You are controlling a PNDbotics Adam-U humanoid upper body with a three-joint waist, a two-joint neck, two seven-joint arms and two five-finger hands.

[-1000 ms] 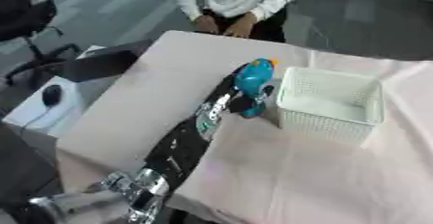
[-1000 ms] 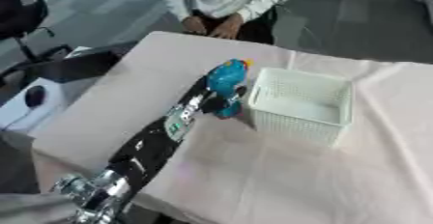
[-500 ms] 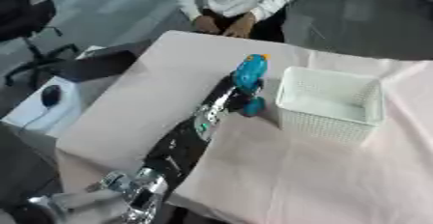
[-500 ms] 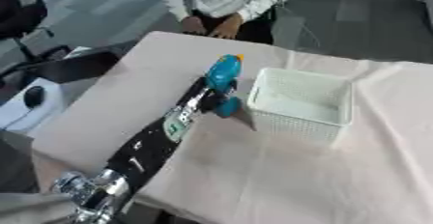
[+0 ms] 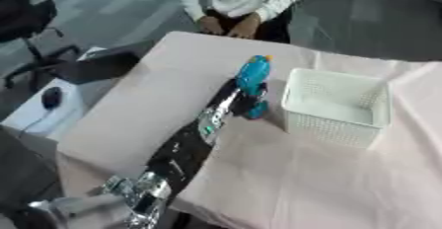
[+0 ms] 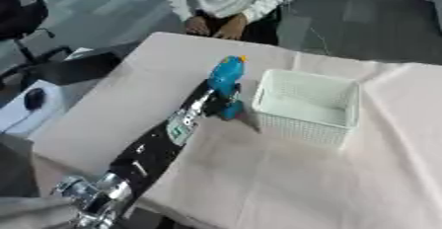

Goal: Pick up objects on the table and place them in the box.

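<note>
The left hand (image 5: pixel 245 102) is closed round the lower part of a blue toy (image 5: pixel 253 74), held upright just beside the white basket (image 5: pixel 338 105), at its nine o'clock. The toy looks like light, rigid, smooth plastic, likely slippery; its narrow lower body seems the sound place to hold.

Pretty soft all over, both views look smeared, like low-res video with some motion blur. Light is even and fairly bright, seems to come from overhead, no hard glare. The pale tablecloth (image 5: pixel 311 173) looks a bit washed out, with only faint creases showing. The white basket (image 6: pixel 307 105) drops a small soft shadow on its near left side. The black arm (image 5: pixel 194 141) is a dark blob with barely any detail. Floor and corners are dimmer.
</note>
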